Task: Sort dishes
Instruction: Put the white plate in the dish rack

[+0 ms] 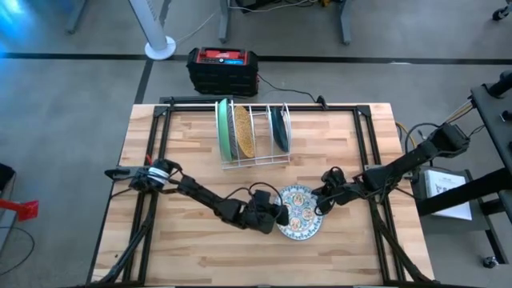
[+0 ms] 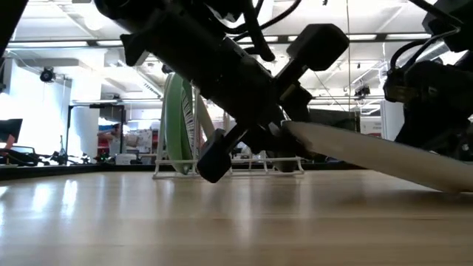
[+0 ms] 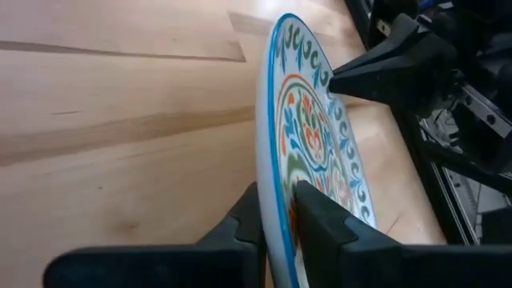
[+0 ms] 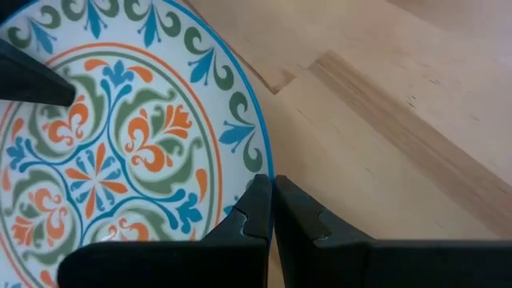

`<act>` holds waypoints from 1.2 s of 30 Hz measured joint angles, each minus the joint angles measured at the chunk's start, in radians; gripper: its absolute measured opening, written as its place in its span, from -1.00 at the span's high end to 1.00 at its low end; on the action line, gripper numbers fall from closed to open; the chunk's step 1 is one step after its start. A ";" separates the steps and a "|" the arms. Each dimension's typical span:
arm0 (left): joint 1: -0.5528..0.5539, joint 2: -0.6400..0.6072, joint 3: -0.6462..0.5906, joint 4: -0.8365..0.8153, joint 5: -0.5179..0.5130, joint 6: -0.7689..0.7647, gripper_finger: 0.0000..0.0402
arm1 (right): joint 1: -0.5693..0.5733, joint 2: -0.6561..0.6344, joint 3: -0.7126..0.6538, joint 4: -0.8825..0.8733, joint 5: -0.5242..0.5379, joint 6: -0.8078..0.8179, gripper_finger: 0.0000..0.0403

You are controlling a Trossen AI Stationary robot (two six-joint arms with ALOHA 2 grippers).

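Observation:
A white plate with a blue, orange and green floral pattern (image 1: pixel 300 214) lies at the table's near middle, tilted in the low view (image 2: pixel 369 151). My left gripper (image 1: pixel 278 218) is shut on its left rim. My right gripper (image 1: pixel 324 198) is shut, with its tips at the plate's right far rim. At the far middle, a white wire rack (image 1: pixel 254 136) holds a light green plate (image 1: pixel 225 128), a mustard-yellow speckled plate (image 1: pixel 244 132) and a dark teal plate (image 1: pixel 280 128), all standing on edge. My left gripper pinches the floral plate's left rim (image 3: pixel 270 160) between its two fingers, one finger (image 3: pixel 320 220) on the patterned face and one beneath. It reaches in from the table's left, slanting down. That rim (image 2: pixel 295 129) is raised; the opposite edge (image 2: pixel 447 185) rests on the table. My right gripper sets its shut fingertips (image 4: pixel 260 196) against the plate's right far rim (image 4: pixel 258 152), coming from the table's right and slanting down. The plate's edge there stays low at the table.
A black box with a red top (image 1: pixel 222 68) and a fan stand (image 1: pixel 160 48) sit on the floor beyond the far edge. Black frame rails (image 1: pixel 152 152) run along the table's left and right sides. Bare wood lies near and left of the plate.

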 joint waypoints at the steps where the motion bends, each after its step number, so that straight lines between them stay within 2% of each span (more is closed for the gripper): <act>1: -0.003 0.000 0.000 0.002 -0.008 0.005 0.84 | 0.000 -0.003 0.000 -0.001 0.000 -0.001 1.00; 9: -0.039 -0.006 0.000 0.003 -0.110 0.040 0.85 | 0.000 -0.094 0.001 -0.049 -0.019 -0.003 0.94; 16: -0.058 -0.031 0.002 -0.014 -0.179 0.079 0.89 | -0.001 -0.199 0.000 -0.097 -0.027 -0.013 0.69; 21: -0.062 -0.058 0.021 -0.114 -0.198 0.077 0.89 | -0.001 -0.246 -0.002 -0.129 -0.030 -0.025 0.47; 25: -0.064 -0.063 0.094 -0.270 -0.205 0.072 0.89 | -0.001 -0.264 -0.002 -0.176 -0.031 -0.012 0.30; 29: -0.065 -0.063 0.215 -0.503 -0.204 0.071 0.89 | -0.001 -0.280 -0.002 -0.215 -0.031 0.012 0.16; 36: -0.095 -0.060 0.508 -1.150 -0.238 -0.051 0.89 | -0.001 -0.296 -0.002 -0.316 -0.029 0.059 0.03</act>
